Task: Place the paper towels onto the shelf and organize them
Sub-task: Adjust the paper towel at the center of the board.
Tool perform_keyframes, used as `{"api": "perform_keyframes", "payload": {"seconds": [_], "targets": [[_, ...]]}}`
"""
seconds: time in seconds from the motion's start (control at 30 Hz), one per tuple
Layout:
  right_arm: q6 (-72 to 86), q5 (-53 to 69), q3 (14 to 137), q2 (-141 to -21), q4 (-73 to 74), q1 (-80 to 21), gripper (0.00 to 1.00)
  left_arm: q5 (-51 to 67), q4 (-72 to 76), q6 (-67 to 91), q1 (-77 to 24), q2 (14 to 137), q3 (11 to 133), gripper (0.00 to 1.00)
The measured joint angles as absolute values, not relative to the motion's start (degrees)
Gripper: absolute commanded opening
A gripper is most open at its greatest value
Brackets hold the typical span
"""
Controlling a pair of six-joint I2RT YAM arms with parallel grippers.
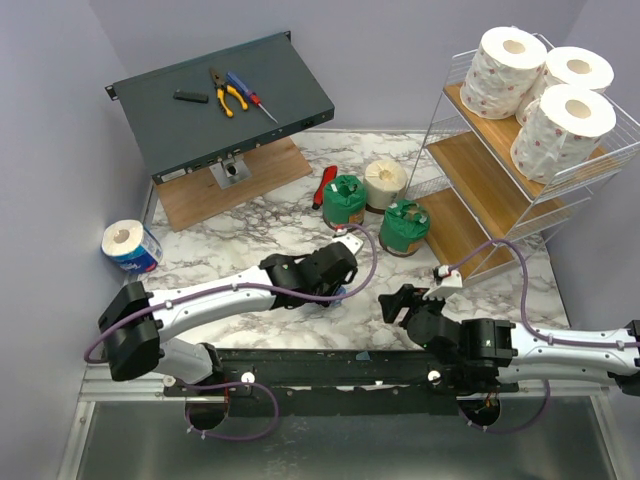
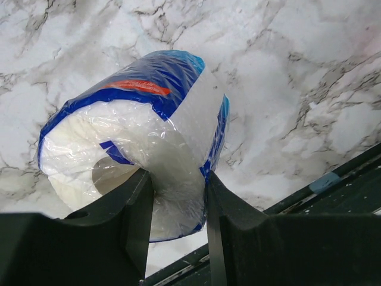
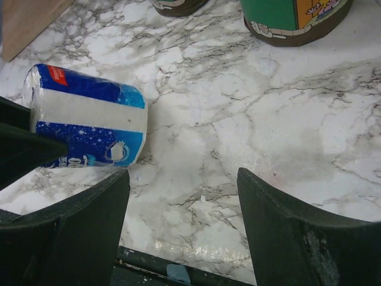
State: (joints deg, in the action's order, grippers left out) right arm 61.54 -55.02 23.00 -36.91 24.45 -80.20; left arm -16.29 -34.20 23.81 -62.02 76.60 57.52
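Shelf (image 1: 480,165) top tier: three speckled white rolls (image 1: 505,75). On table (image 1: 250,240): two green rolls (image 1: 346,200), one cream roll (image 1: 385,183), one blue roll (image 1: 130,245) far left. Left gripper (image 2: 177,185) clamped on second blue roll (image 2: 137,113); right gripper (image 3: 183,179) fingers apart.

Blue-wrapped roll (image 2: 137,119) partly hidden behind left fingers (image 2: 128,235), green-wrapped roll (image 3: 294,18) cropped

L tool (image 2: 177,193) clamped, R tool (image 3: 182,179) spread wide.
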Motion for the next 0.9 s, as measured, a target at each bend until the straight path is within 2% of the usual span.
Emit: {"api": "perform_keyframes", "payload": {"seconds": [0.17,0.23,0.3,0.43,0.73,0.8,0.9], "targets": [[61.76,-55.02,23.0,-37.26,25.3,-80.2,0.75,-20.6,-39.07,23.35,-65.56,81.65,61.21,0.21],[61.87,-55.02,23.0,-36.93,25.47,-80.2,0.75,-21.89,-40.29,23.31,-66.74,83.48,62.89,0.25],[61.91,-55.0,23.0,-36.42,25.52,-80.2,0.75,-22.94,-41.56,23.29,-68.01,85.84,64.79,0.33],[61.91,-55.0,23.0,-35.22,25.58,-80.2,0.75,-24.03,-42.81,22.92,-69.34,87.92,66.52,0.56],[61.89,-55.02,23.0,-34.2,25.58,-80.2,0.75,-25.06,-44.16,23.62,-69.52,84.99,68.12,0.88],[61.89,-55.02,23.0,-34.11,25.58,-80.2,0.75,-25.54,-44.6,24.03,-69.49,82.7,68.31,0.93],[61.89,-55.0,23.0,-33.65,25.58,-80.2,0.75,-26.24,-44.93,25.54,-68.31,77.6,68.4,0.93]]}}
